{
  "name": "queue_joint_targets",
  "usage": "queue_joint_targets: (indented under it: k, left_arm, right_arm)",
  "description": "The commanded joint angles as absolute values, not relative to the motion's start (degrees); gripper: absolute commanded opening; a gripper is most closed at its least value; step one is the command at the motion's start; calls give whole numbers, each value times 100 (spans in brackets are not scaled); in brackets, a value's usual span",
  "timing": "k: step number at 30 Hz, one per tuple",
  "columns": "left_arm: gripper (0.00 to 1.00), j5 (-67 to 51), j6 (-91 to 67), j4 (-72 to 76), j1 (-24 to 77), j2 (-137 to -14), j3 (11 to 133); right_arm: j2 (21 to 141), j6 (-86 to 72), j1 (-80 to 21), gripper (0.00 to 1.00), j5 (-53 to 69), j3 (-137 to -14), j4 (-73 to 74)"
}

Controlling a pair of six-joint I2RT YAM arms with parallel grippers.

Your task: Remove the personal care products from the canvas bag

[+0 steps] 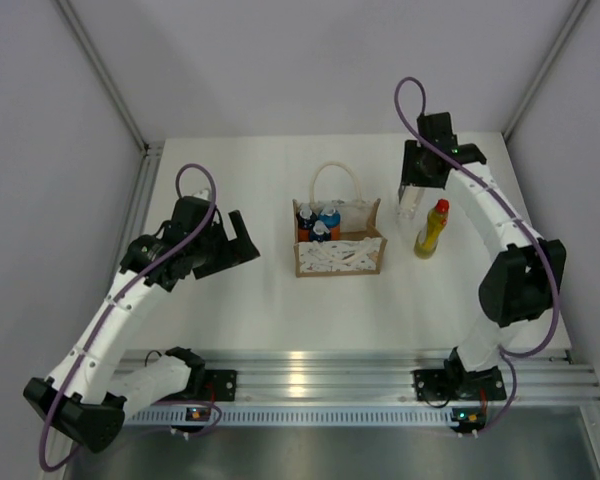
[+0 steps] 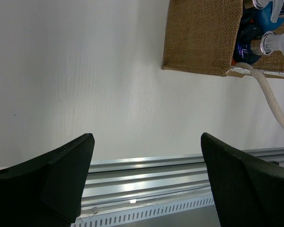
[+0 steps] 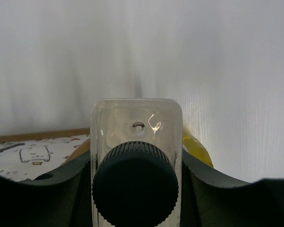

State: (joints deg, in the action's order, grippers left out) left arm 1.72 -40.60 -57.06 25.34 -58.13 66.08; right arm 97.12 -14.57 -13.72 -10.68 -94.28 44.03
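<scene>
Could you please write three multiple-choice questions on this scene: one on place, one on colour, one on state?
1. Where does the yellow bottle stand?
A) inside the canvas bag
B) on the table, right of the bag
C) in the left gripper

2. What colour is the cap of the clear bottle?
A) red
B) blue
C) dark grey

3. How is the left gripper?
A) open and empty
B) shut on a bottle
C) shut on a rope handle

Answers:
1 B, it stands upright on the table beside the bag.
2 C, the right wrist view shows it dark, the bottle held in the right gripper.
3 A, its jaws stand wide apart with nothing between.
</scene>
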Motion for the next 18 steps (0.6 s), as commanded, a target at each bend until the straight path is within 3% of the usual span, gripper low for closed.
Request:
queue_joint_targets:
  k: [1, 5, 7, 10, 11, 12, 17, 18]
  left_arm:
    - [98, 114, -4008, -5660, 2566, -5757, 6697]
    - [99, 0, -3903, -5651, 2566, -5862, 6820]
    - [99, -281, -3771, -5651, 2575, -5959, 6943]
    - [99, -299, -3604, -5651, 2619, -6073, 7118]
    - [99, -264, -3551, -5660, 2619, -6134, 7171]
    - [99, -246, -3525, -5660, 2637, -6170, 7224]
    - [99, -194, -3428, -5660, 2751, -6538, 7654]
    - [99, -132, -3419, -5660, 2829, -6609, 7725]
  right_arm:
    - [9747, -1231, -1354, 0, -1072, -9387, 3147]
    - [9914, -1160, -1362, 0, -949, -9132, 2857]
    - [9993, -1143, -1354, 5, -993, -9044, 2743]
    - [10055, -1116, -1354, 15, -985, -8877, 2628]
    - [10072, -1125, -1354, 20, -976, -8842, 2611]
    - [10081, -1116, -1362, 31, -967, -8816, 2593]
    - [10055, -1134, -1362, 49, -949, -8798, 2575]
    - [10020, -1134, -1362, 57, -941, -8807, 2575]
